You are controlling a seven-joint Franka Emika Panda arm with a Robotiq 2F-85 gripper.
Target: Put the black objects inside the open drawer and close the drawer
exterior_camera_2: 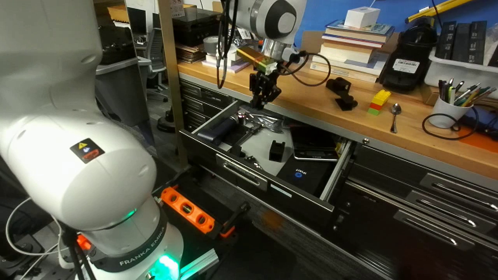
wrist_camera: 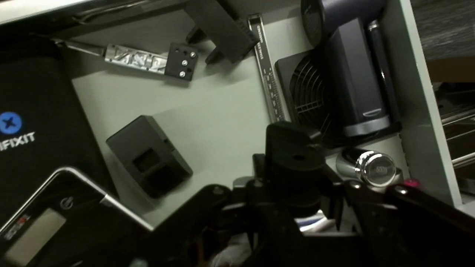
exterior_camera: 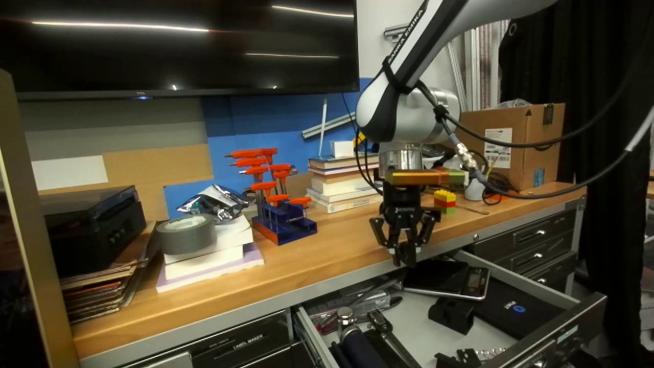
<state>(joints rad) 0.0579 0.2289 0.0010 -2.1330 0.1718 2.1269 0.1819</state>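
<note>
So, your tool [exterior_camera: 404,251]: pointing down above the back part of the drawer [wrist_camera: 207,107], just off the front edge of the desk [exterior_camera: 337,236], its fingers clamped on a small black piece [wrist_camera: 293,152].
Black piece: you have it pinched at the fingertips; dark against dark, its full outline is hard to make out.
Drawer: it stands pulled out beneath the desk's front edge, with a silver handle strip [exterior_camera_2: 241,171] on its front.
Drawer middle: you see a notched black block [wrist_camera: 148,155] lying loose on the drawer's floor, just beside the black iFixit case [wrist_camera: 41,96].
iFixit side: the case lies near that side wall, and a black scale [exterior_camera: 437,276] sits towards the drawer's back edge, overlapping the case in your wrist view.
Opposite side wall: a dark rounded appliance [wrist_camera: 354,74], a fan grille [wrist_camera: 306,89] that it partly covers, and a chrome cylinder [wrist_camera: 376,168] nearer the drawer's back edge; a caliper [wrist_camera: 265,63] lies beside the grille.
Black items [exterior_camera_2: 346,102] on the desk: in an exterior view you find them in from the front edge, between the book stack [exterior_camera_2: 352,46] and the block tower [exterior_camera_2: 377,103]; whether they are one piece or two touching, you can't tell.
Spoon [exterior_camera_2: 395,114]: beside the tower, handle towards the desk's front edge, with the pen cup [exterior_camera_2: 443,111] beyond it.
Tape roll [exterior_camera: 186,235]: on white books [exterior_camera: 214,253] near one end of the desk.
</note>
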